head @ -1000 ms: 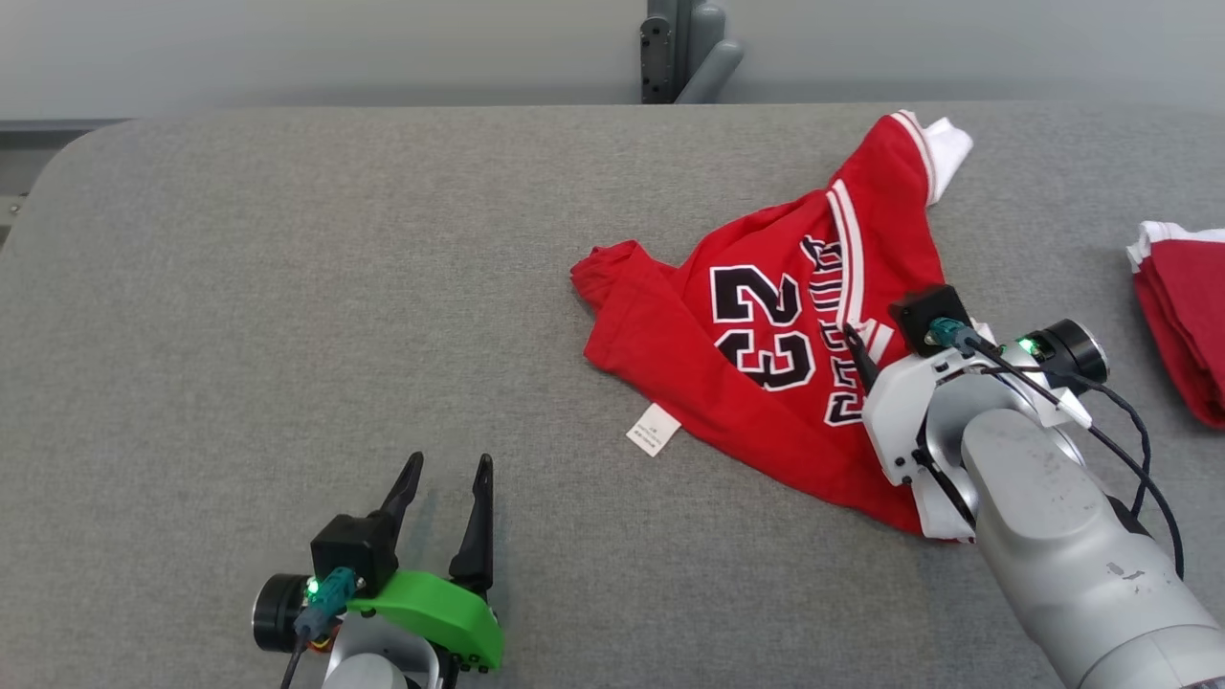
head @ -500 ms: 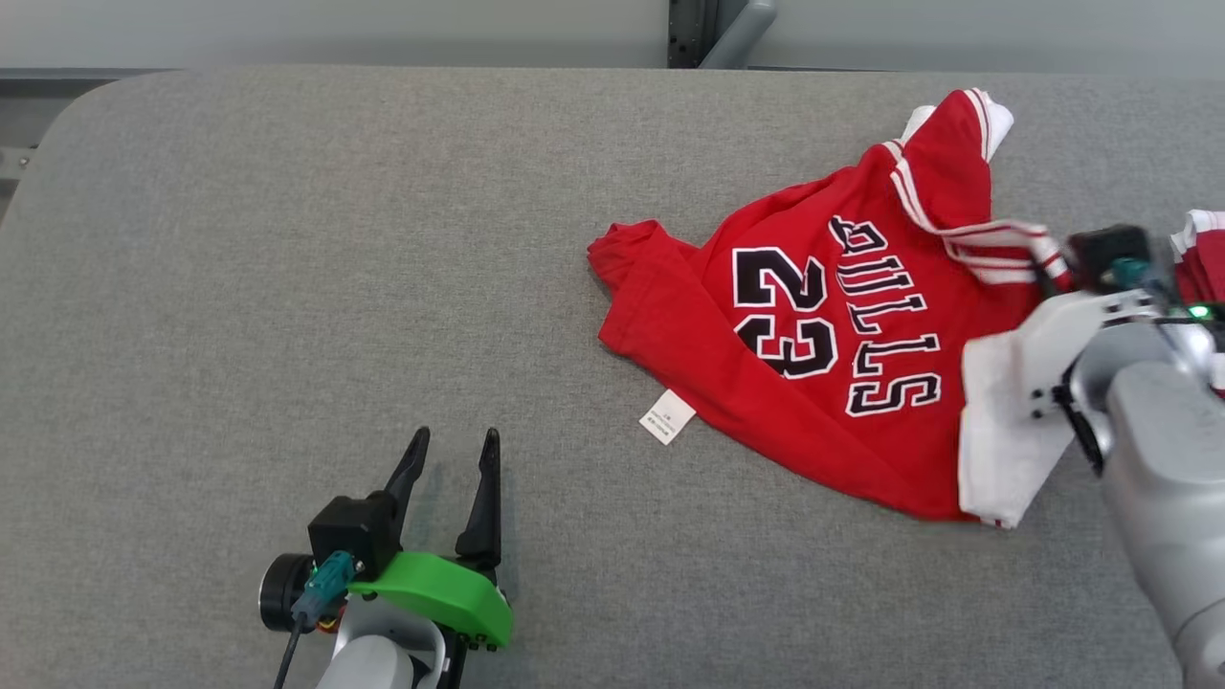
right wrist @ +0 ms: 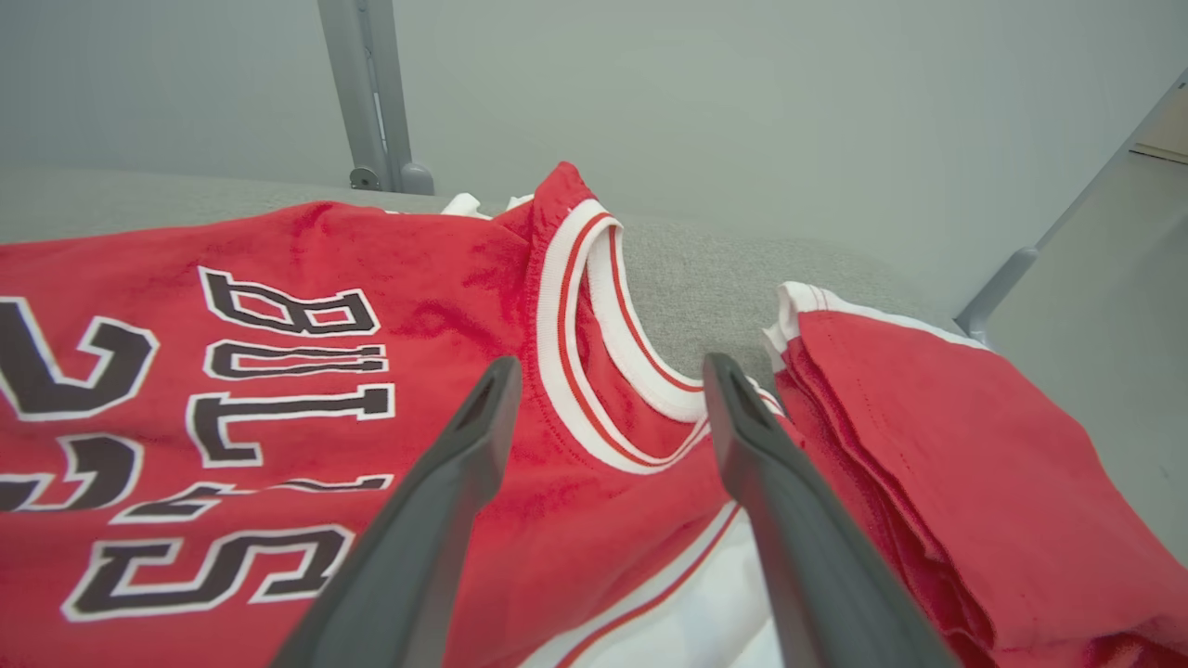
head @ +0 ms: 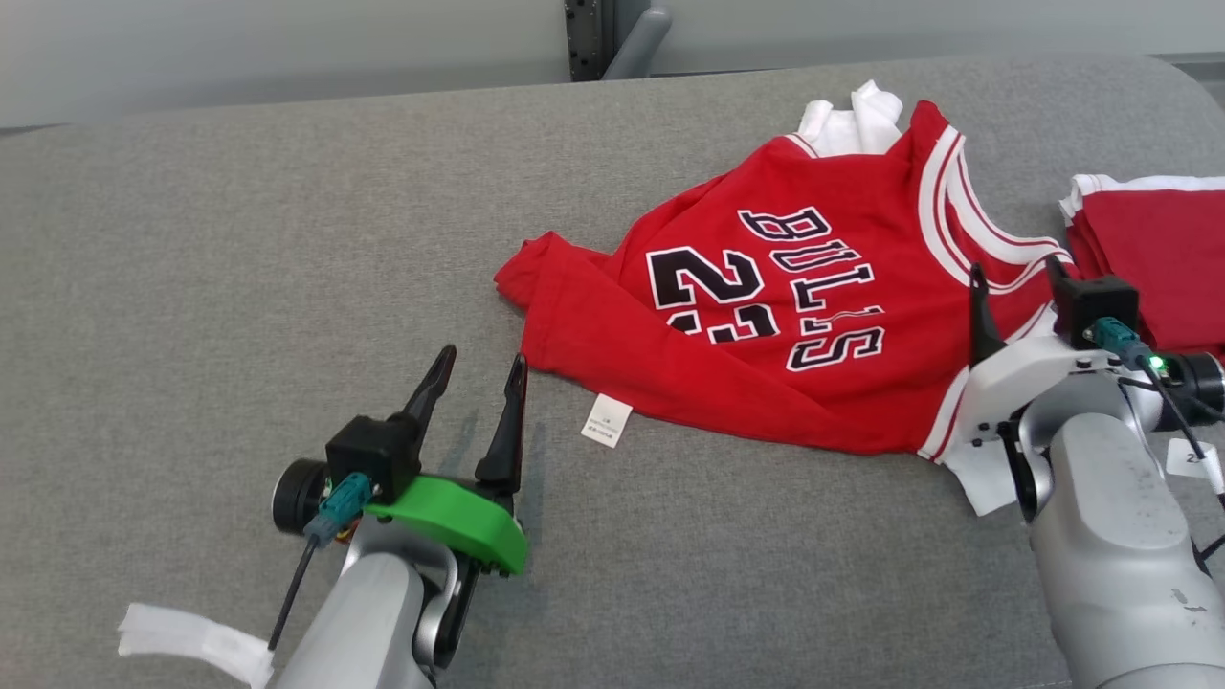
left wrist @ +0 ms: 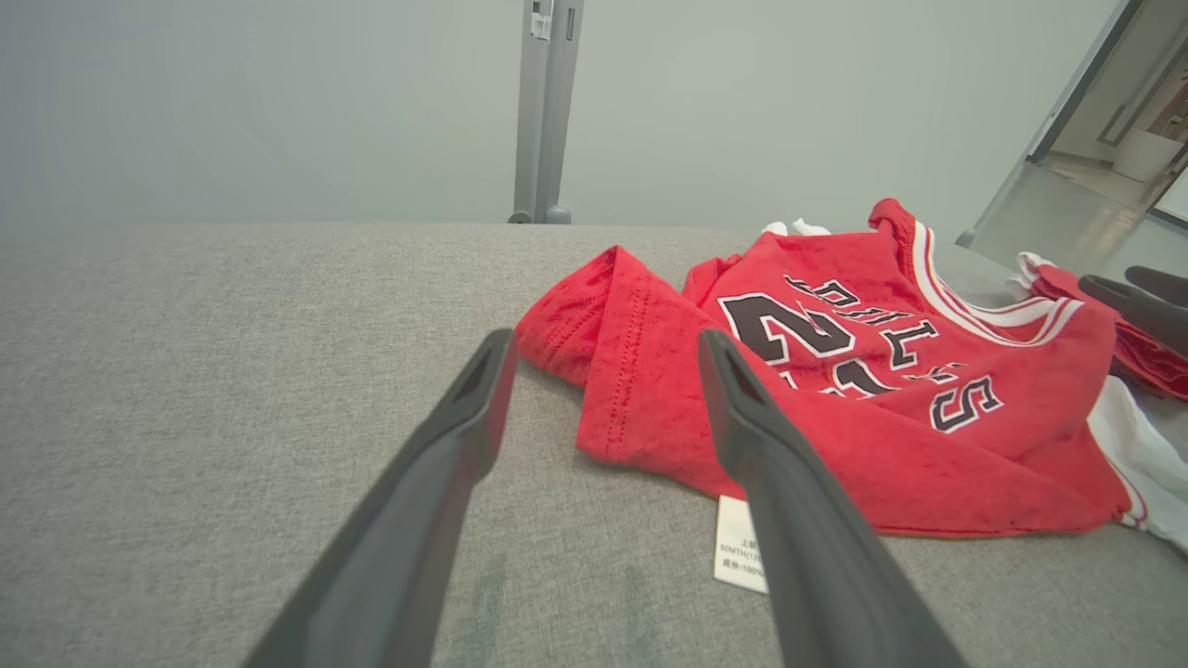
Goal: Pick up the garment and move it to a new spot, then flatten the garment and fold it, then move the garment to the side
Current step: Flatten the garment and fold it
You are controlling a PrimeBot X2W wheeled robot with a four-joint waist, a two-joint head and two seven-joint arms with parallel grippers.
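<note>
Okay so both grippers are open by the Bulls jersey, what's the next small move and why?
Probably ease the left gripper forward onto the bunched hem corner and close. The Bulls jersey lies crumpled, that corner sits just ahead of its open jaws, and the right gripper is open over the neckline trim, so both could stretch it flat.

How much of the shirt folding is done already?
The red jersey lies on the grey table, rumpled, one corner doubled over, so maybe only the moving is done. Both grippers are open: left gripper by its hem, right gripper over its collar. Flattening, folding and setting aside remain.
</note>
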